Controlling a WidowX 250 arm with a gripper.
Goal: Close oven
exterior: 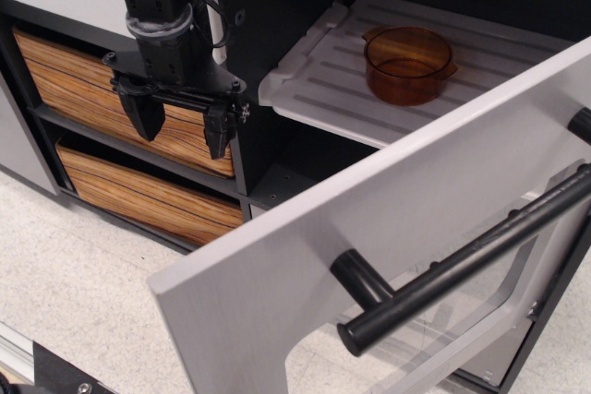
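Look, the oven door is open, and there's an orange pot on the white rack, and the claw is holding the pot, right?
Not quite. The gripper is empty, hanging open beside the oven, away from the pot on the rack. The door is open. The observation.image view shows this.

Brushed-grey matt oven door (305, 256) with glossy black bar handle (462, 260) — ribbed white plastic rack (323, 80), wood-grain drawers (138, 182).

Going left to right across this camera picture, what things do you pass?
Wood-grain drawers → gripper, open → white rack → amber pot on the rack → black bar handle of the open oven door.
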